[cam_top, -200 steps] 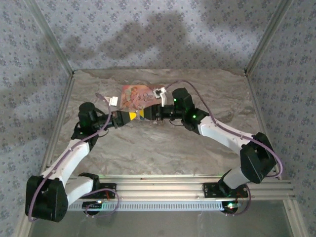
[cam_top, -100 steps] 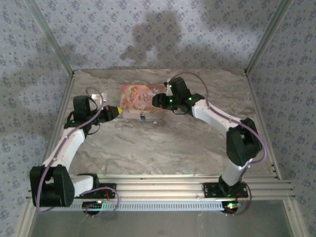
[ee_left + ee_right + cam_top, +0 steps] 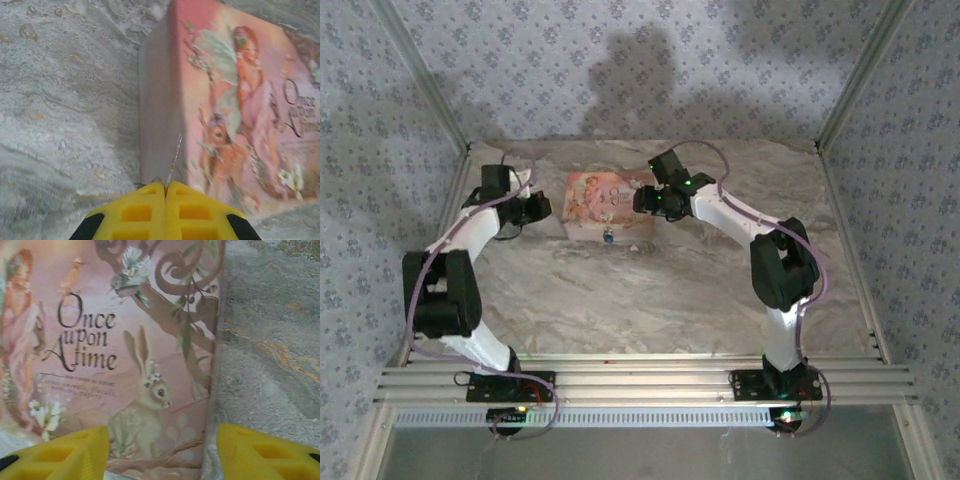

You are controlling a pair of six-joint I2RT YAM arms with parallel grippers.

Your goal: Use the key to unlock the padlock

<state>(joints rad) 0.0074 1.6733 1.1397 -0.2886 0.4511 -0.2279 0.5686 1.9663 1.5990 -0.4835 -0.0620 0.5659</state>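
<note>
Blue-grey patterned walls [image 3: 620, 80] closed in a marble-look table [image 3: 650, 290], seen from above and behind two black-and-white robot arms. A flat pink storybook-style box [image 3: 600, 200] lay near the back of the table. A small padlock [image 3: 608, 237] sat at the middle of its near edge, too small to tell whether it was locked.

One second earlier both grippers had met just in front of the box, close to the padlock. They had since drawn apart. The left arm had folded back towards the left rear corner, and the left gripper [image 3: 538, 208] sat to the left of the box, pointing at it but not touching it. In the left wrist view its yellow fingers [image 3: 145, 212] were pressed together. A thin sliver of metal, apparently the key [image 3: 174, 157] seen edge-on, was pinched between the tips, and the box's left side rose beyond it.

The right gripper [image 3: 642, 200] had moved down and away from the padlock and hovered at the right end of the box. Its jaws stood wider than before, holding nothing. In the right wrist view the two yellow fingers [image 3: 65, 452] were spread wide over the lid, printed with a rabbit and "Once upon a time".

The box and padlock had not shifted.
</note>
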